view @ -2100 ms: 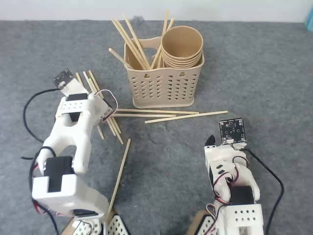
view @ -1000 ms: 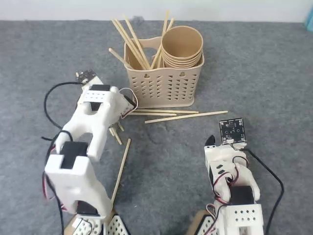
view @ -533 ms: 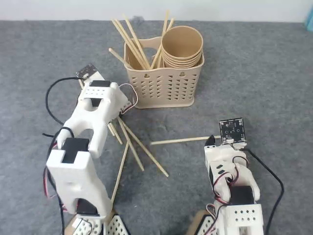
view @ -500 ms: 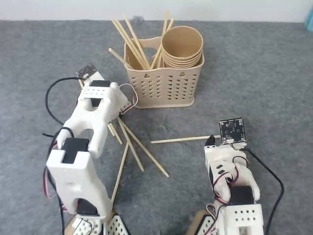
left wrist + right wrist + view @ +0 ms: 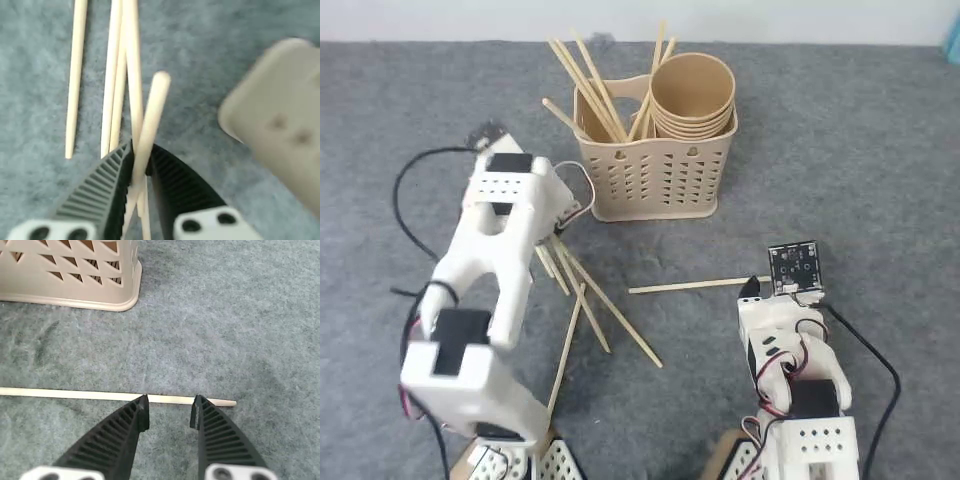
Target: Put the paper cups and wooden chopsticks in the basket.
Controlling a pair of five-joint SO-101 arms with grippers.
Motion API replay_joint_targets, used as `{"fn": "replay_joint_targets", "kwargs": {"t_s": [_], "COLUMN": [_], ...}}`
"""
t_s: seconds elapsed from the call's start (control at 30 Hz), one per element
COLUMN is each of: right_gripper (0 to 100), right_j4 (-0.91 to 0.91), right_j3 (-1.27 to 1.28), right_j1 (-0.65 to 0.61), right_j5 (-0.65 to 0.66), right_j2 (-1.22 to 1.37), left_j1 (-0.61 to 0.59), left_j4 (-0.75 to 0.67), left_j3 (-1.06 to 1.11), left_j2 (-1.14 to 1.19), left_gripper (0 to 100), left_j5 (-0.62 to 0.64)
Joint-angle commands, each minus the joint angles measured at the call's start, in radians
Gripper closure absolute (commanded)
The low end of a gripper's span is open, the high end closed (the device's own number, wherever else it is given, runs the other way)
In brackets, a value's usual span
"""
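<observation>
Starting at the left of the high view, the left gripper [image 5: 556, 226] sits low over the grey carpet [image 5: 440, 100], just beside the basket's near-left corner; in its wrist view the jaws are nearly together, pinching a held chopstick [image 5: 152, 107] whose long axis runs roughly in line with the fingers, its blunt free end pointing out past the fingertips and crossing the loose chopsticks [image 5: 75, 75] that lie side by side beneath; in the high view those loose chopsticks [image 5: 610, 310] fan out from under the gripper, two slanting down to the right, another running down toward the arm's base; next comes the basket [image 5: 655, 180], upright, with leaning chopsticks [image 5: 590, 85] standing steeply in its left compartment, tips splayed outward, and a nested stack of paper cups [image 5: 692, 95], mouth up, in its right compartment; the lone chopstick [image 5: 700, 285] lies flat, its long axis nearly left to right, well apart from the basket; the right gripper [image 5: 169, 412] hangs over that stick's right end, moderately open, holding nothing, the stick lying crosswise at its fingertips.
</observation>
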Motion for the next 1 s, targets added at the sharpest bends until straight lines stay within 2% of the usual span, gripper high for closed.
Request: {"fn": "replay_joint_targets", "kwargs": {"t_s": [0.0, 0.4, 0.63, 0.97], "right_gripper": [84.7, 84.7, 84.7, 84.7], "right_j4": [0.001, 0.001, 0.002, 0.002], "right_j3": [0.021, 0.021, 0.021, 0.021], "right_j1": [0.004, 0.004, 0.004, 0.004], "right_j5": [0.018, 0.018, 0.018, 0.018], "right_j2": [-0.022, -0.022, -0.022, -0.021], "left_j1": [-0.015, -0.195, -0.287, -0.302], "left_j4": [0.055, 0.055, -0.06, -0.16], "left_j3": [-0.005, -0.007, -0.005, -0.002], "left_j2": [-0.216, -0.562, -0.703, -0.991], "left_gripper": [99, 99, 99, 99], "left_j5": [-0.066, -0.29, -0.374, -0.486]}}
